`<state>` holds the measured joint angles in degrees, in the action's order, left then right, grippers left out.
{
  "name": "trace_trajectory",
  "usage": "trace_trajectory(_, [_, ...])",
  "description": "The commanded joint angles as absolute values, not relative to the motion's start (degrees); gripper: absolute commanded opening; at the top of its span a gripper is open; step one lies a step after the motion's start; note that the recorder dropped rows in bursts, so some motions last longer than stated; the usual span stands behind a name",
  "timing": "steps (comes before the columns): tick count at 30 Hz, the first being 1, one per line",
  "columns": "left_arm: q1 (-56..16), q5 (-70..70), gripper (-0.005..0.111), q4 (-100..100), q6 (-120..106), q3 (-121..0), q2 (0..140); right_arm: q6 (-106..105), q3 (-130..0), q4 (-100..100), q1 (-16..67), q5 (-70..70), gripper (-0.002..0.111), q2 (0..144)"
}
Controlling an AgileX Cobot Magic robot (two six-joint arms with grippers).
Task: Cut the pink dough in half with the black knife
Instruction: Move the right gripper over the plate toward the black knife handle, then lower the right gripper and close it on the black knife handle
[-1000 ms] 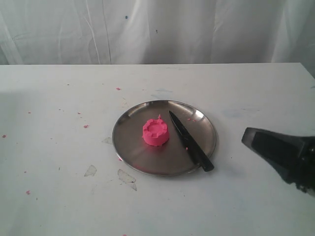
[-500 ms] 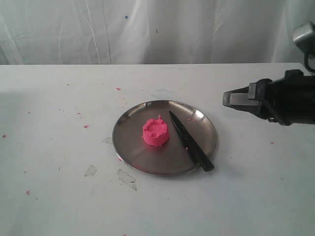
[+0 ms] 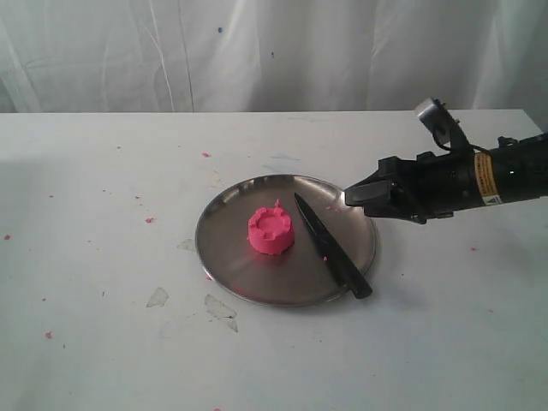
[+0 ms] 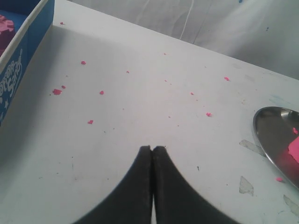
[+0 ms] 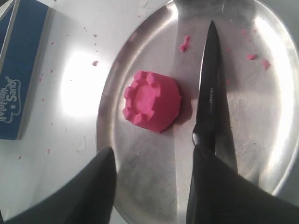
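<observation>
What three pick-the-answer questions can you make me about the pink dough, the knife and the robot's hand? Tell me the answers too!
1. Where is the black knife?
A) lying on the steel plate next to the pink dough
B) stuck into the dough
C) held in a hand

2. How many big lumps of pink dough are there?
A) three
B) one
C) two

3. How is the right hand?
A) shut tight
B) squeezing the dough
C) open, holding nothing

Answers:
1 A: the knife lies flat on the plate beside the dough.
2 B: there is one whole notched lump, not cut yet.
3 C: the right wrist view shows its fingers spread apart with nothing gripped.
</observation>
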<state>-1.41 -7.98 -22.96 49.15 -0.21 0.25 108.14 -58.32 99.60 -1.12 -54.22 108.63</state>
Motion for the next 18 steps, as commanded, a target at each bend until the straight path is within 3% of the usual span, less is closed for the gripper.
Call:
trace_trajectory(1, [-1.3, -7.8, 0.000, -23.1, 49.1, 0.0, 0.0, 106.7, -60.9, 99.9, -1.1, -57.0, 0.047, 111.0])
trace_trajectory(18, [-1.3, -7.8, 0.000, -23.1, 49.1, 0.0, 0.0, 106.4, -62.2, 99.9, 0.6, -59.7, 0.047, 117.1])
